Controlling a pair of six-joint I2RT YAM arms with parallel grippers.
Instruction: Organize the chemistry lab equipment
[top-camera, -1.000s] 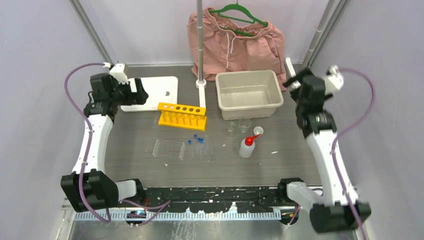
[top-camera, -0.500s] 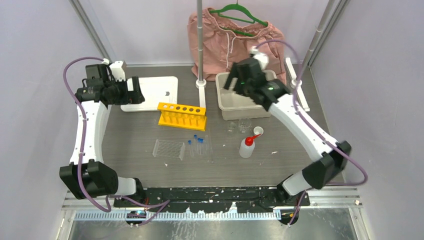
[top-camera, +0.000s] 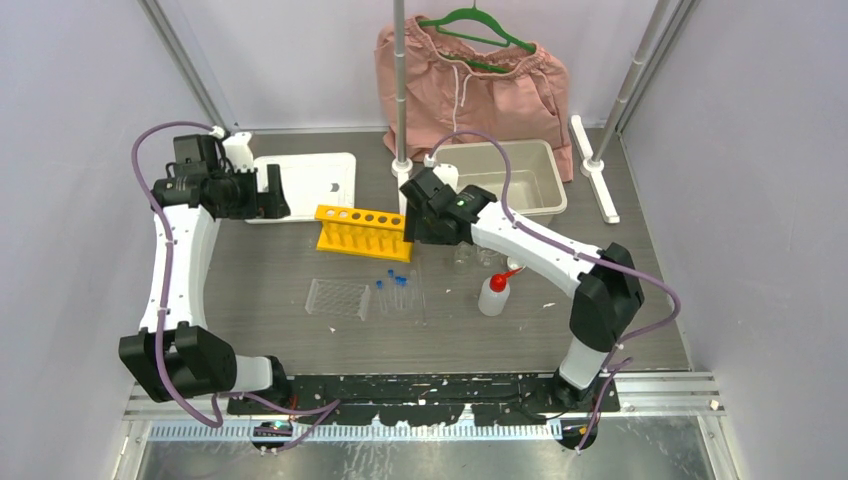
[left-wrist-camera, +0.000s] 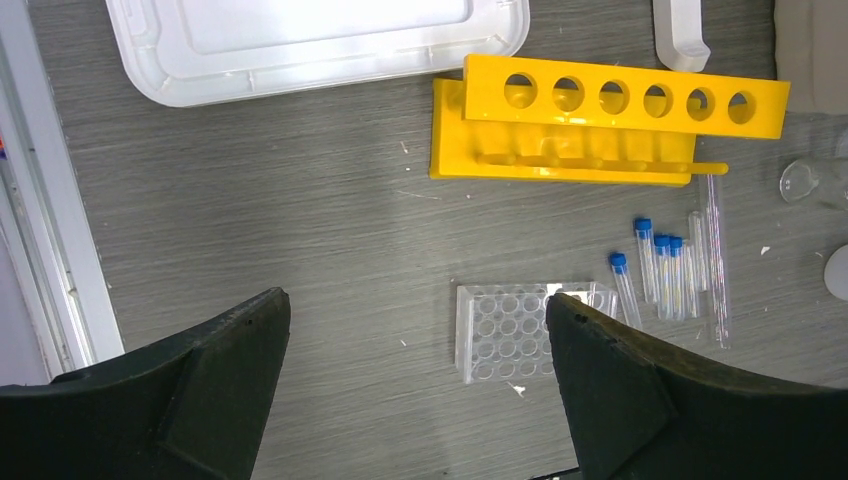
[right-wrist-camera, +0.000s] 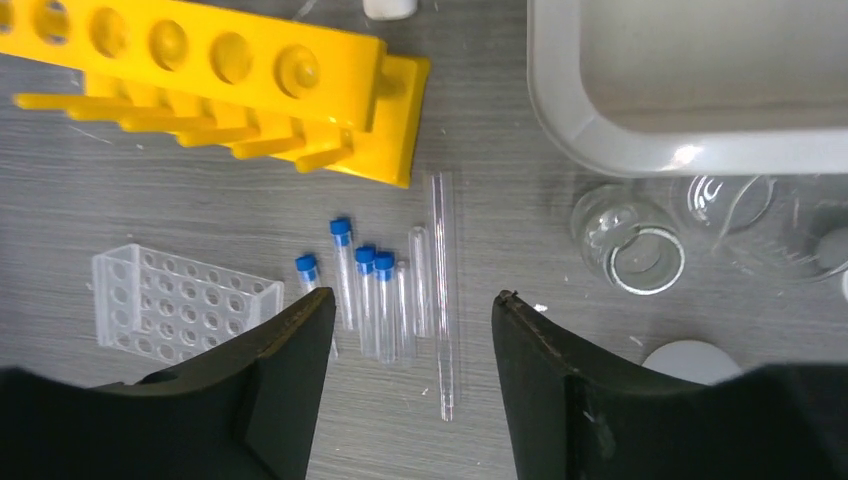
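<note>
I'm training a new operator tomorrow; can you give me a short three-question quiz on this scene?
1. True or false: the blue-capped tubes lie flat, outside the yellow rack.
2. How many holes line the rack's top bar?
3. Which sits nearest the beige bin? A. clear well tray B. beakers C. squeeze bottle
Key: 1 true; 2 six; 3 B.

No text, label, brand or number was legible in any view. Yellow test-tube rack (left-wrist-camera: 620, 125), blue-capped tubes (right-wrist-camera: 366, 300) and white squeeze bottle (top-camera: 491, 297) showed no print that could be read.
</note>
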